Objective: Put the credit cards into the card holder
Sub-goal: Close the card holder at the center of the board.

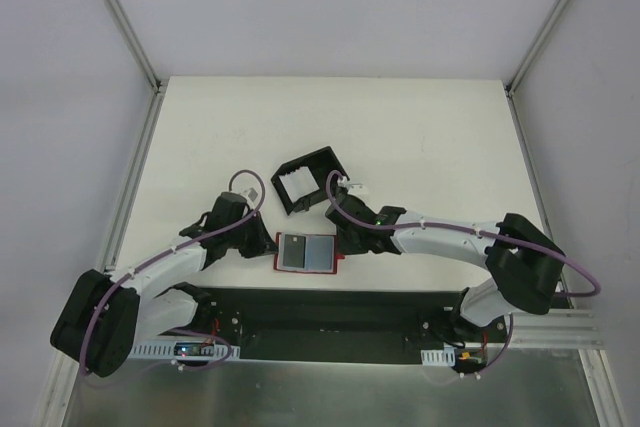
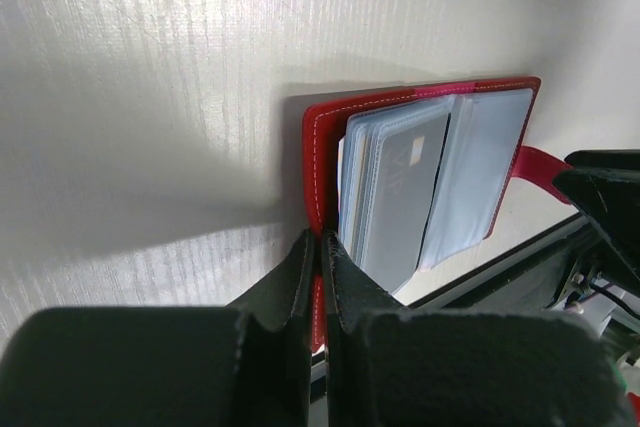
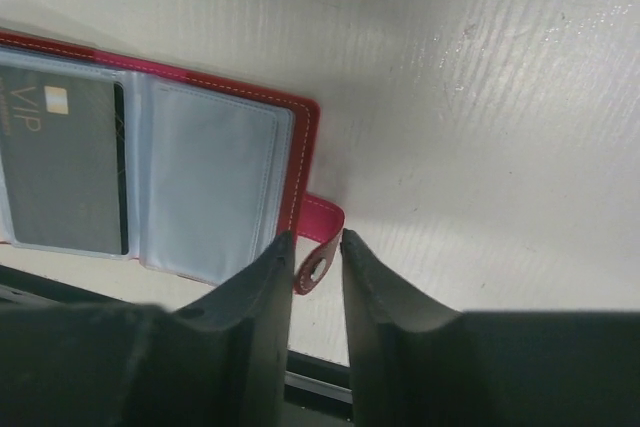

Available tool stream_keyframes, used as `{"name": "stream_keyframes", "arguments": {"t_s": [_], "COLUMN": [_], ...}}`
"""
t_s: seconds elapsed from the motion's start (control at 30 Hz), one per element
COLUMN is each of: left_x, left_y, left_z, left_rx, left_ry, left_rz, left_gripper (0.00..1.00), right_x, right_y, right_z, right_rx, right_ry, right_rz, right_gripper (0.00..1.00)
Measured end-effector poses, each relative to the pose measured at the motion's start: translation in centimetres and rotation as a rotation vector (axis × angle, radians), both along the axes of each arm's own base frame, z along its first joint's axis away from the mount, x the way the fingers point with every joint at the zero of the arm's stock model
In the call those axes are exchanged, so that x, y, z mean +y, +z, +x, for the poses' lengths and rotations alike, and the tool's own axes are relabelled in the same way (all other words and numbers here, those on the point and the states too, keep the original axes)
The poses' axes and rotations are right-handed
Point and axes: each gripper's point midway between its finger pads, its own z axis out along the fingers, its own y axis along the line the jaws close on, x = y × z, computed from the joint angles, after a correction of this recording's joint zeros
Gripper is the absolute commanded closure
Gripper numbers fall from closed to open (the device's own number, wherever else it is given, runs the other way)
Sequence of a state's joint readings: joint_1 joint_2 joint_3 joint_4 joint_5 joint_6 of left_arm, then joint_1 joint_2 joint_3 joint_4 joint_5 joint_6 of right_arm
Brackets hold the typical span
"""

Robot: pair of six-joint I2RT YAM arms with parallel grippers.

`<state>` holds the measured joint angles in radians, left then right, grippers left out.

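The red card holder [image 1: 305, 253] lies open on the table near the front edge. A grey card [image 2: 400, 187] marked VIP sits in its left sleeves and also shows in the right wrist view [image 3: 65, 172]. The right sleeve [image 3: 215, 182] is pale blue-grey. My left gripper [image 2: 321, 237] is shut on the holder's left red edge [image 2: 318, 162]. My right gripper [image 3: 314, 237] stands at the holder's right side, its fingers narrowly apart, with the curled snap tab [image 3: 322, 232] between them. More pale cards [image 1: 293, 185] show inside the black box.
The black open-sided box [image 1: 308, 177] stands just behind the card holder, between the two arms. The dark base rail [image 1: 330, 312] runs along the table's front edge, close under the holder. White walls enclose the table on both sides.
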<state>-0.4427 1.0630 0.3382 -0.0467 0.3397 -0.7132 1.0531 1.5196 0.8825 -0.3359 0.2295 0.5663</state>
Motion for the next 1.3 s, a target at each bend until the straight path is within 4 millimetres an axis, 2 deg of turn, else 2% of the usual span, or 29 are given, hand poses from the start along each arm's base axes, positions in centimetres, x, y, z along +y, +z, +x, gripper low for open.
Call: {"name": "stream_keyframes", "arguments": {"t_s": [0.03, 0.13, 0.47, 0.77, 1.0, 1.3], "left_x": [0.0, 0.0, -0.9, -3.5, -5.1, -7.9], "left_y": [0.1, 0.3, 2.3, 4.8, 5.6, 5.9], "left_z": [0.0, 0.1, 0.6, 0.4, 0.1, 0.1], "left_rx": [-0.003, -0.005, -0.044, -0.102, -0.12, -0.12], "left_ry": [0.0, -0.002, -0.043, -0.154, -0.224, -0.307], "left_rz": [0.002, 0.003, 0.006, 0.037, 0.106, 0.179], "left_gripper": [1.0, 1.0, 1.0, 1.0, 1.0, 1.0], "right_x": [-0.1, -0.5, -1.4, -1.6, -1.2, -1.3], "right_y": [-0.1, -0.2, -1.2, -2.4, -2.0, -0.5], "right_z": [-0.1, -0.2, -0.6, -0.9, -0.7, -0.5], "right_rx": [0.002, 0.005, 0.002, -0.021, -0.041, -0.08], "right_ry": [-0.001, -0.006, -0.014, -0.053, -0.074, -0.098], "right_rz": [-0.005, -0.023, -0.028, 0.062, 0.124, 0.188], "right_gripper": [0.86, 1.0, 1.0, 1.0, 1.0, 1.0]}}
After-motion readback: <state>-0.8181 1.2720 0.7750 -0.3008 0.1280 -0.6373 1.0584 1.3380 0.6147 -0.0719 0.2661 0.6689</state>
